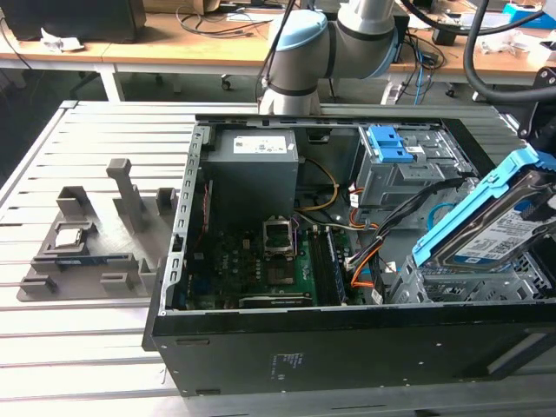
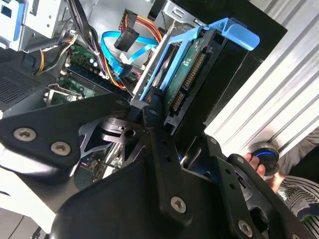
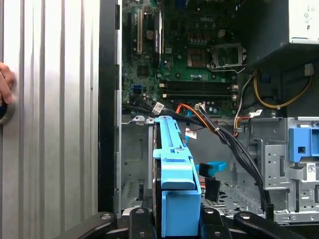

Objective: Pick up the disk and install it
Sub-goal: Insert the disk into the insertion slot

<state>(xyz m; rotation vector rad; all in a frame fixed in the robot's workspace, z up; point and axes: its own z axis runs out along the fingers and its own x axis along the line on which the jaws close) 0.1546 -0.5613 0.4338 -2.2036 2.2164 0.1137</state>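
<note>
The disk (image 1: 491,221) is a silver hard drive with a white-and-blue label and blue side rails. It hangs tilted over the metal drive cage (image 1: 452,282) at the exterior view's right end of the open computer case (image 1: 347,347). In both wrist views my gripper (image 3: 174,221) is shut on the disk (image 3: 174,169), one black finger (image 3: 139,221) on each side of it. The second wrist view shows the disk (image 2: 192,79) edge-on with its connector end, held above the cage and the blue cables.
Inside the case are a grey power-supply box (image 1: 252,174), the green motherboard (image 1: 269,261), a bay with blue latches (image 1: 391,148) and loose orange and black cables (image 1: 365,265). A grey parts fixture (image 1: 95,234) lies on the slatted table. A person's hand (image 3: 5,84) rests beside the case.
</note>
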